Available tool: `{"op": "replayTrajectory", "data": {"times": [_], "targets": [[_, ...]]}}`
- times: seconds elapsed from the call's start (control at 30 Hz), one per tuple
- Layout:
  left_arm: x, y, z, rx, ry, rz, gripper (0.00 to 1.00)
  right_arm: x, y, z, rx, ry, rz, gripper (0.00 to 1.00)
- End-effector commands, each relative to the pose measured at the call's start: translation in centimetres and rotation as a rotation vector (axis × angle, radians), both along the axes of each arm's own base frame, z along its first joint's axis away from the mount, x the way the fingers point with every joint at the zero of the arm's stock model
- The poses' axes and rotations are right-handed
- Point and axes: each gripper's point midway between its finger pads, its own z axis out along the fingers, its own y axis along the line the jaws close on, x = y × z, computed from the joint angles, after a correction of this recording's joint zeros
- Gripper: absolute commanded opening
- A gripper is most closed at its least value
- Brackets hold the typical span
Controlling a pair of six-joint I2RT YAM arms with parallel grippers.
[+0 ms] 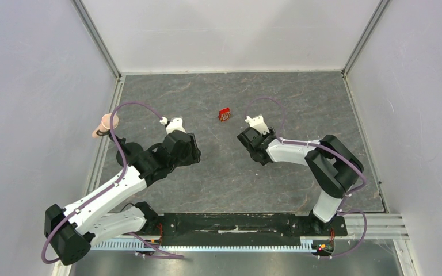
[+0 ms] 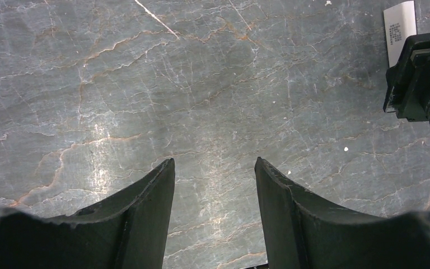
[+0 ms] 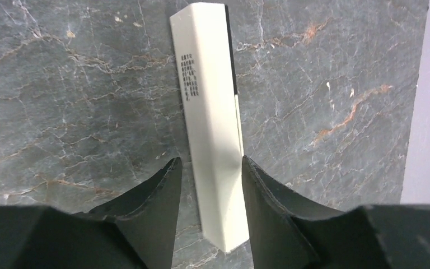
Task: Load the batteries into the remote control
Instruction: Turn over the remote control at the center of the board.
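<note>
Remote control (image 3: 210, 123) is straddled by spread right jaws, gap seen on one side. Left jaws are spread wide.

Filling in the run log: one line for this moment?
left tool: open, empty | right tool: astride remote, grip unclear | batteries: not in view | red box: untouched

Remote (image 3: 210, 112): slim white bar, small black print on wide face, dark strip along 3 o'clock edge, long axis approx. 12–6 o'clock over grey table (image 3: 61, 84); batts. not visible.
</note>
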Motion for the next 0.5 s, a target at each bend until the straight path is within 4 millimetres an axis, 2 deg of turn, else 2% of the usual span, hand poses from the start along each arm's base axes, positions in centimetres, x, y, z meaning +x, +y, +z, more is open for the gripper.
{"op": "replayTrajectory", "data": {"times": [0.0,0.27,0.47], "targets": [[0.5,0.3,1.5,-0.012,-0.039,0.016,0.61,0.3,0.8,1.0,0.053,-0.065,-0.066,0.47],[0.3,0.1,1.3,-0.012,-0.032,0.004,0.61,-0.4,2.5,1.0,0.168,-0.043,-0.062,0.46],[0.2,-0.5,1.3,-0.017,-0.022,-0.033,0.62,0.1,2.5,3.9,0.241,-0.082,-0.077,0.53]]}}
